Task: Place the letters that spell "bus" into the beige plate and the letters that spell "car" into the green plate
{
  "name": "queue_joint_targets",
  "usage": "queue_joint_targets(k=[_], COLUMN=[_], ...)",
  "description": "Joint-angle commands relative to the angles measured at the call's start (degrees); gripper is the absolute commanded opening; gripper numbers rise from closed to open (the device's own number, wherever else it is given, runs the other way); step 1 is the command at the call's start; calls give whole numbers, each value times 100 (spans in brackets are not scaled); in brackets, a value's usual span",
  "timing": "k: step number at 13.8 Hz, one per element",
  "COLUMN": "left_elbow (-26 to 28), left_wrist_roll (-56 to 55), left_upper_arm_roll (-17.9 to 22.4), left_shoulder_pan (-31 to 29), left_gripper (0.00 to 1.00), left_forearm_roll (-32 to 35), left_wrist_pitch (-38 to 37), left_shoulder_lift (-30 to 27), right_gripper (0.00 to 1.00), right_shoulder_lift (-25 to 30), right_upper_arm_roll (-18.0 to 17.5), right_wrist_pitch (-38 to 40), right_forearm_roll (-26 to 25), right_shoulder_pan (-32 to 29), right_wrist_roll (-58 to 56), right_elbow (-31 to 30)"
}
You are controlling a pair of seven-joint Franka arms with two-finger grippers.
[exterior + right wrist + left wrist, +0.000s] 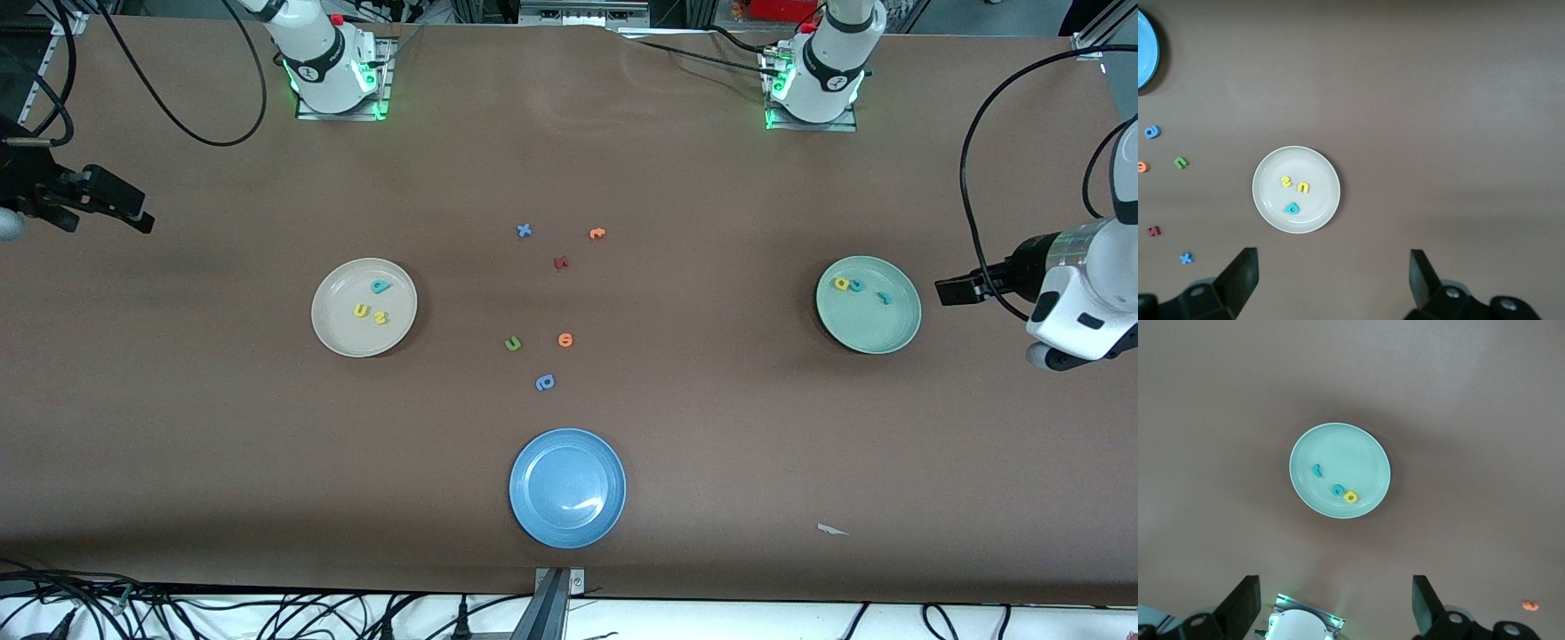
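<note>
bus letters in beige plate | car letters in green plate | both grippers apart

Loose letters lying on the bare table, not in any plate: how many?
6: blue x, orange letter and dark red letter nearest the robots; green u, orange round letter, blue round letter nearer the blue plate.

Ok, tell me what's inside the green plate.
The green plate holds three foam letters: a yellow a, a teal c touching it, and a thin teal r lying apart. Nothing covers them; both grippers are elsewhere.
</note>
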State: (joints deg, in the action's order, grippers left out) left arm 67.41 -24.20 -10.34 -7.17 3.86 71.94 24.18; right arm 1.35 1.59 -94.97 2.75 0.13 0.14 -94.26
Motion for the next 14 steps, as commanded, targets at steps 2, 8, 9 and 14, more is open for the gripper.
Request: queue_joint_targets(k=[2,8,9,14], left_elbow=[236,2108,2145,2128], left_wrist_roll=[520,1040,1222,1743], left_upper_arm_roll=[1163,1491,1456,1166], left_shoulder_pan=[671,936,928,822], left_gripper=[99,99,99,100], left_forearm_roll=[-754,-914,-775,-246], left_wrist_pitch=[476,2129,2148,2166], left_shoulder_lift=[-474,-1521,-1522,-1460], right_gripper=[100,100,100,100], right_shoulder_lift=[279,155,155,103], right_upper_arm_roll=[-97,-80,-106,-124], right_wrist_pitch=[-276,-180,-145,-136], right_forearm_roll=[59,-135,-143,-135], right_shoulder_pan=[-66,66,66,83], right_wrist_roll=[48,39,39,30], right_elbow=[-374,-330,-304,-295])
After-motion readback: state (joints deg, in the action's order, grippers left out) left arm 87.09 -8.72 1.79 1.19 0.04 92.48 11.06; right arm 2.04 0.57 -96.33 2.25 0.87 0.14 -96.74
